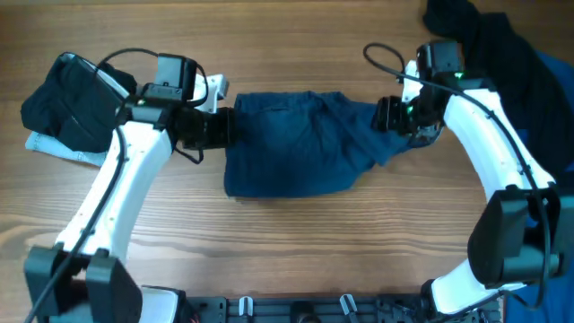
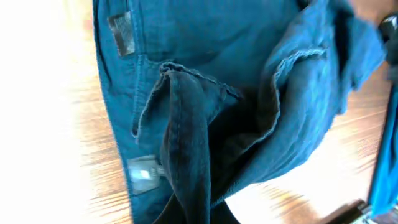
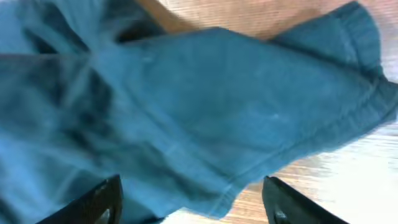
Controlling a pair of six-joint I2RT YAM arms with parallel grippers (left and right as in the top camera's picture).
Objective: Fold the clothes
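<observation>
shorts (image 1: pixel 296 148): one, teal, rumpled, left edge held up off the tabletop (image 1: pixel 296 242)
other clothes: black piece (image 1: pixel 67 103) left of shorts; dark pile (image 1: pixel 484 40) right
left hand (image 1: pixel 226 128): pinching shorts' left edge
right hand (image 1: pixel 389 116): fingers (image 3: pixel 99 199) spread wide over shorts' right end

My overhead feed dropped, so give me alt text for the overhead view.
Dark teal-blue shorts lie rumpled on the wooden table, left gripper holding up their left edge, right gripper at their right end. A black garment sits far left.
</observation>
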